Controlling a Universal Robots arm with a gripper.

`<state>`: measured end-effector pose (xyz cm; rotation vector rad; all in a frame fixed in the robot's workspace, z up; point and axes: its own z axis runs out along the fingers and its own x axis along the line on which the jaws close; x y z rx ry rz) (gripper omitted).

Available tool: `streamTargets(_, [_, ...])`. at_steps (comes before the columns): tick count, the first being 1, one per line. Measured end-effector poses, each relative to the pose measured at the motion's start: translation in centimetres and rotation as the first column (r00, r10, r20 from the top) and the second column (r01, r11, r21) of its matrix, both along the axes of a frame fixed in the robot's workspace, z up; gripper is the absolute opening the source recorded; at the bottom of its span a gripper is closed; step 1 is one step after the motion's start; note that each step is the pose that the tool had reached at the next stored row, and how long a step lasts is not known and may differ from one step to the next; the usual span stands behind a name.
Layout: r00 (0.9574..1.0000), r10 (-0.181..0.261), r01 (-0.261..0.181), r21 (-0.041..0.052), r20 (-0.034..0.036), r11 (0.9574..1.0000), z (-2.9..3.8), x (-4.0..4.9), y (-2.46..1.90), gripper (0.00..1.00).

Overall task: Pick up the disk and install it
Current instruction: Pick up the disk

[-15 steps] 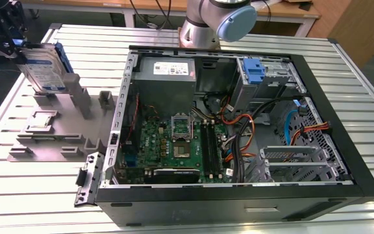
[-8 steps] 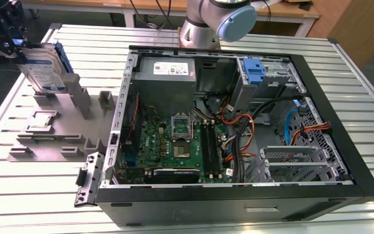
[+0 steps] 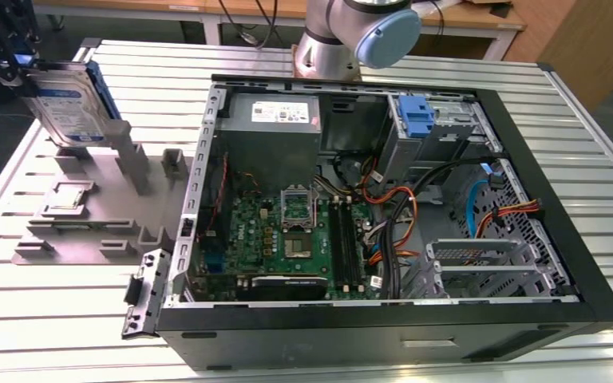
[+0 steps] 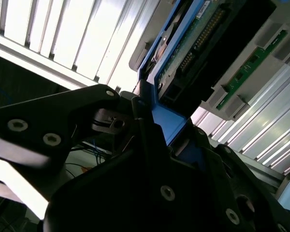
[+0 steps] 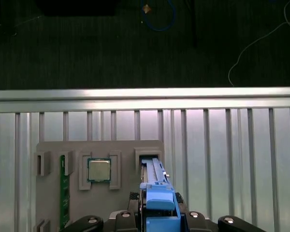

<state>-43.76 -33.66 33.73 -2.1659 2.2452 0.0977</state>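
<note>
Second wrist view first; what have the fingers point(image 4: 99, 101) got?
— They are clamped on the blue carrier point(image 4: 168, 122) at one end of the disk point(image 4: 203, 48); gripping the plastic edge, I judge, keeps them off the bare circuit board.
— How does the disk sit?
— On edge, hanging from that grip; in the exterior view it is at the exterior view's left, above the grey holder plate point(image 3: 88, 239) and, as far as I can tell, apart from it.
— Why upright?
— The first wrist view shows a narrow empty slot point(image 5: 147, 158) in the plate right beneath the carrier; a thing stood in such a slot is taken from above, so I'd call the picking up done.
— And installing?
— Not yet done; the open computer case point(image 3: 392, 331) lies on the bench point(image 3: 61, 343) well apart from the disk, toward the exterior view's right; a processor chip point(image 5: 99, 170) and a memory stick point(image 5: 64, 188) rest in the plate's other recesses.
</note>
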Motion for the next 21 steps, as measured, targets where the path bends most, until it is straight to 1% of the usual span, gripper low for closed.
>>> streamTargets(8, [1.0000, 0.000, 0.000, 0.0000, 0.0000, 1.0000, 0.03, 0.00, 0.00, 0.37])
streamTargets(11, [1.0000, 0.000, 0.000, -0.0001, -0.0002, 1.0000, 0.17, 0.00, 0.00, 0.37])
streamTargets(17, [1.0000, 0.000, 0.000, 0.0000, -0.0001, 1.0000, 0.60, 0.00, 0.00, 0.37])
streamTargets(21, [1.0000, 0.000, 0.000, 0.0000, 0.0000, 1.0000, 1.16, 0.00, 0.00, 0.37])
